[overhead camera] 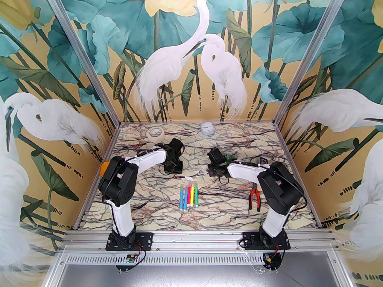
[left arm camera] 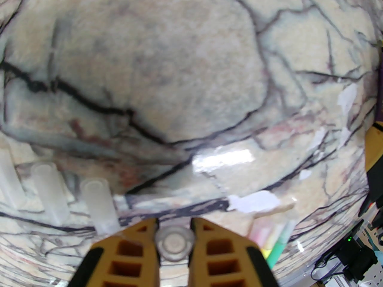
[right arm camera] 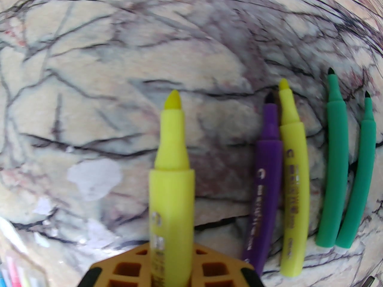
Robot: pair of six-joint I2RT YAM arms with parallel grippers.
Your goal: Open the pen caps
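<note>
Worktop (overhead camera: 143,202) near-left: bare, free passage. Centre: marker row (overhead camera: 188,196) blocks a low sweep; the strip in front of it is bare. Near right: pliers (overhead camera: 255,198) in the way. Far edge: tape roll (overhead camera: 154,133), pale box (overhead camera: 207,128), well apart, gap between.

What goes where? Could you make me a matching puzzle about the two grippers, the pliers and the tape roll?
Things:
1 left gripper
2 right gripper
3 pliers
4 tape roll

States or places:
a shut on an uncapped yellow marker
b at the far edge of the table
c shut on a clear cap
d lying on the table's right side

Pairs: 1-c, 2-a, 3-d, 4-b
</note>
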